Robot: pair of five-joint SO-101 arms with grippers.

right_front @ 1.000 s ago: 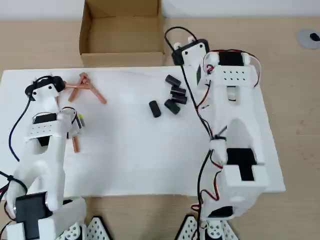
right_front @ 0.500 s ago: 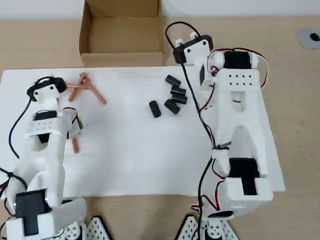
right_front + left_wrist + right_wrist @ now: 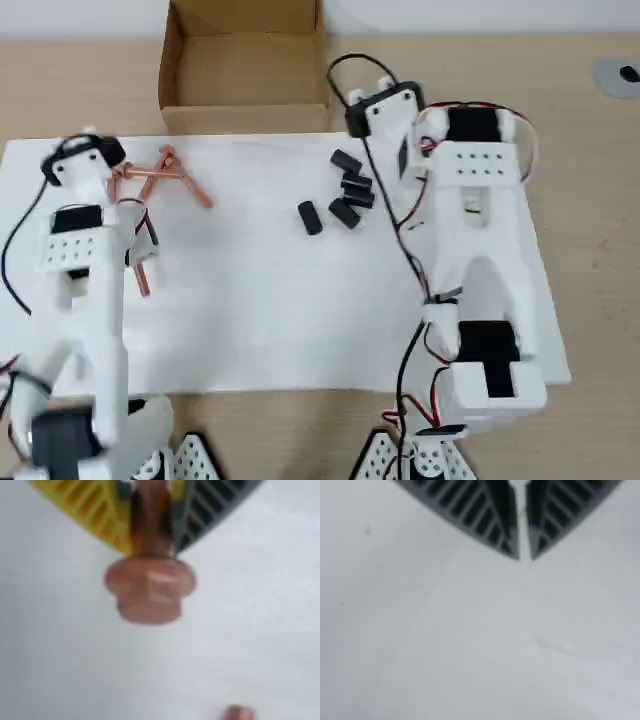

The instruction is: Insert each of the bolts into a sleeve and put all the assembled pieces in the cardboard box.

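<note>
a copper bolt [image 3: 150, 587] was held by its shank between the clamped left fingers [image 3: 85, 510], near the tabletop's left edge. being stiff, small and smooth, it was judged best gripped mid-shank. the right fingers [image 3: 470, 515] were seen almost together, empty.

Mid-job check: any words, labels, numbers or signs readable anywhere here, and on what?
None can be read. The cardboard box, loose bolts, sleeves, white mat, left arm, right arm and the bolt held by the left gripper show no print.
</note>
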